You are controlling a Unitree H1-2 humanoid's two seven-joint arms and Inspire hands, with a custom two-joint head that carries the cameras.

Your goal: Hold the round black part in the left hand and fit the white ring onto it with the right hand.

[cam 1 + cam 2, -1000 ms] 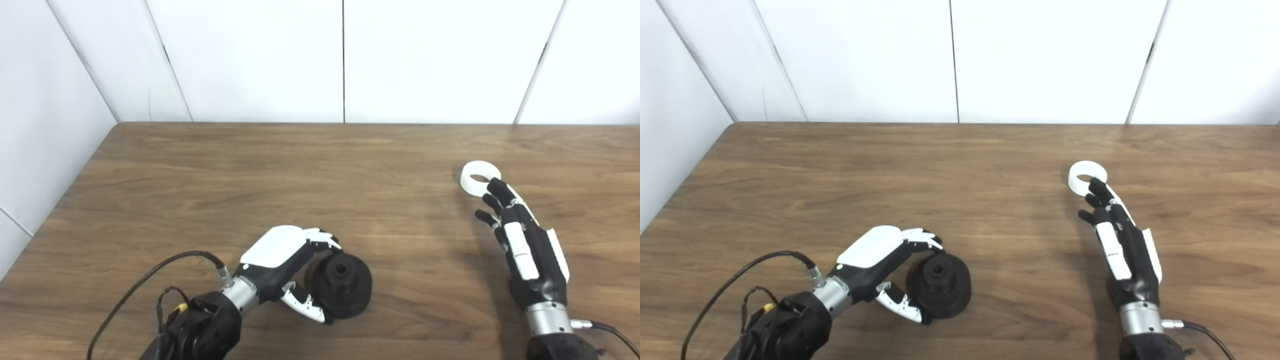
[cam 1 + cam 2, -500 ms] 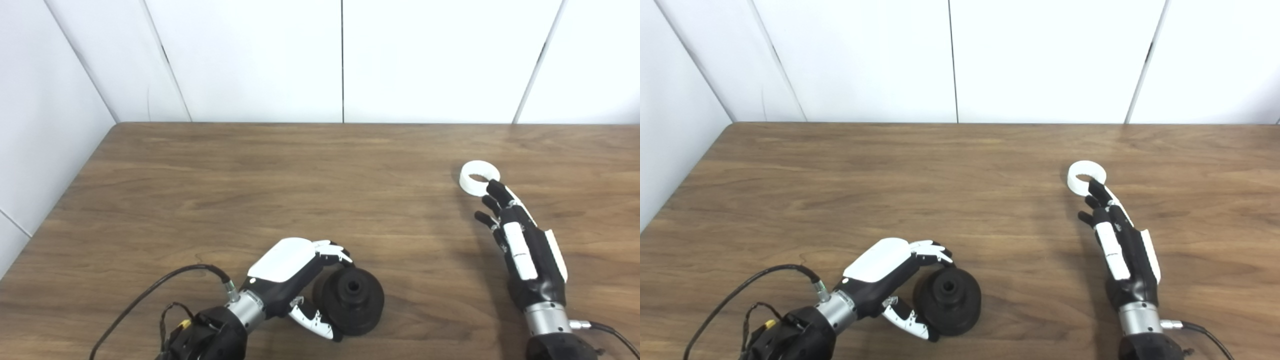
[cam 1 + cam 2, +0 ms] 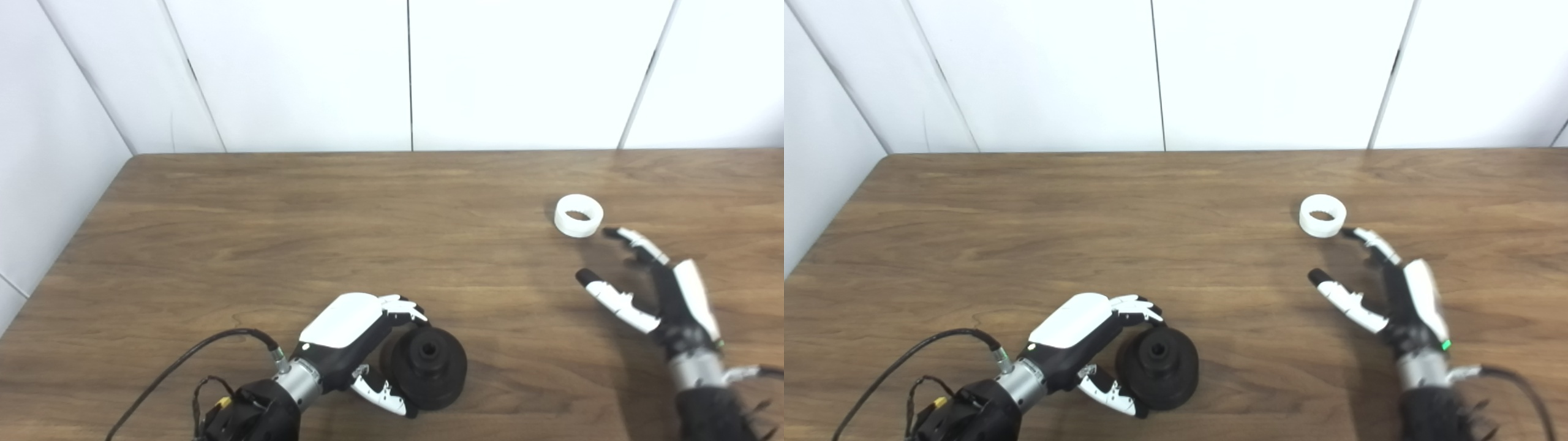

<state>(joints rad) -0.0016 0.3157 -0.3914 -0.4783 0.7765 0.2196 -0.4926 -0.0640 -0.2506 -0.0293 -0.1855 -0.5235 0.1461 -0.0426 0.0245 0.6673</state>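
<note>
Bare wood lies between the two work spots on the table (image 3: 306,233), with a white panel wall along the far edge. The left hand (image 3: 355,334) curls its fingers around the round black part (image 3: 429,366) near the front edge. The right hand (image 3: 658,288) is spread, holding nothing, fingertips just short of the white ring (image 3: 578,215), which lies flat.

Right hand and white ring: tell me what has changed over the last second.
The right hand has turned and kept its fingers and thumb open, drawing back slightly so its fingertips no longer overlap the white ring; it holds nothing. The ring lies on the table as before. The left hand stays curled around the black part, which has slid slightly rightward.
</note>
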